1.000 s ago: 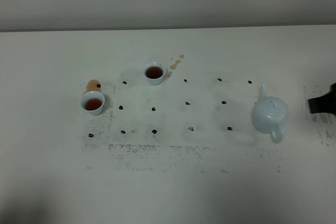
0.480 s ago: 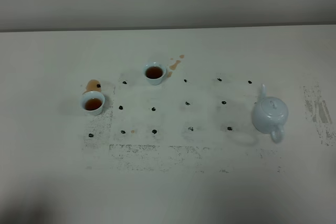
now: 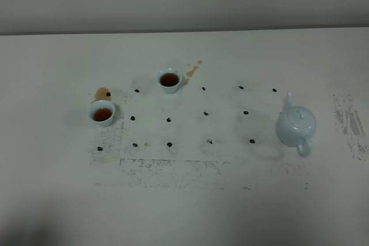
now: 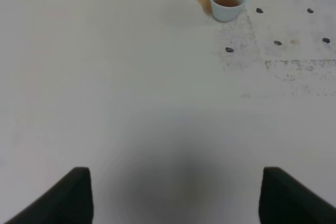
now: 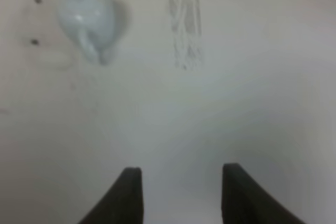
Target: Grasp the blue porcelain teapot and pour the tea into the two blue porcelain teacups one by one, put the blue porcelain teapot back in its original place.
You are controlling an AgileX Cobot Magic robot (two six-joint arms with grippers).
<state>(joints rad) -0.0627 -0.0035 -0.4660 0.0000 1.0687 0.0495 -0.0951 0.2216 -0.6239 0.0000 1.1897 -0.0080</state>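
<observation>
**Tea poured, pot set down, both arms drawn back**

The pale blue-white, round-bellied porcelain teapot (image 3: 296, 125) stands upright on the tabletop (image 3: 184, 200), lid on, short spout pointing away from the arms and loop handle toward them. Nothing touches it. From the right arm's own camera it sits well ahead of the right fingers (image 5: 132, 195), off toward the left arm's side; those fingers stand apart with nothing between them.

The two small pale blue handleless cups each hold brown tea: one (image 3: 101, 113) well ahead of the left fingers (image 4: 71, 198), which are spread wide and empty, the other (image 3: 169, 79) farther back on the tabletop. A brown spill (image 3: 102, 93) lies just behind the nearer cup, and more drips (image 3: 192, 69) beside the farther one.

I judge the task at its close: both cups filled, pot put down. Whether this is its original place I cannot tell. Nothing more seems called for beyond keeping the arms clear.
</observation>
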